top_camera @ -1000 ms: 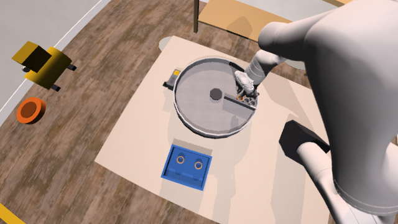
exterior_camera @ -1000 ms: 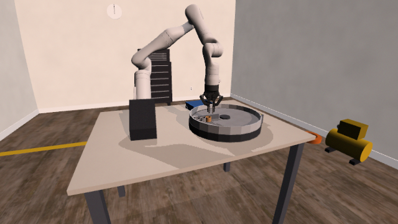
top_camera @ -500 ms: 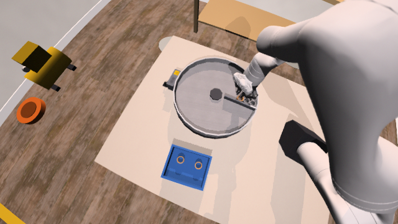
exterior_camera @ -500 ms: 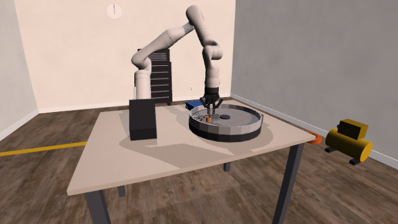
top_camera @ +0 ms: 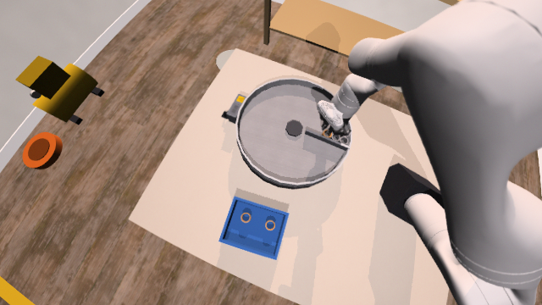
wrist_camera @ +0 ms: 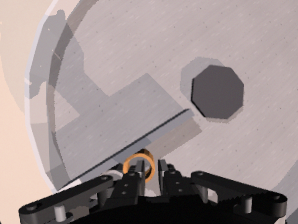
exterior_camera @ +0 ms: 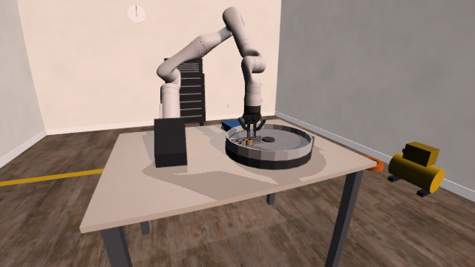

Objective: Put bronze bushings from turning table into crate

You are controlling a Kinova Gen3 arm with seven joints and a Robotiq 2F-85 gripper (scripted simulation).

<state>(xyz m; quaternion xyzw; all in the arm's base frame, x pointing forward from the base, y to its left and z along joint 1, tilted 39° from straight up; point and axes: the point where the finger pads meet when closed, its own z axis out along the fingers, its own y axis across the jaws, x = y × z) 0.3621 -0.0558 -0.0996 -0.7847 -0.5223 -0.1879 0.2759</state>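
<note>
We had the claw (top_camera: 334,128) (exterior_camera: 251,136) (wrist_camera: 151,169) slightly spread just beside a bronze ring (exterior_camera: 249,142) (wrist_camera: 125,164), lower middle of the wrist view.

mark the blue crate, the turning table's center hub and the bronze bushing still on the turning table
blue crate (top_camera: 227,241) (exterior_camera: 228,123): top and exterior views, rim
center hub (top_camera: 294,128) (exterior_camera: 268,139) (wrist_camera: 218,92): all three views, top face
bronze bushing (exterior_camera: 249,142): exterior view, outer side
</note>
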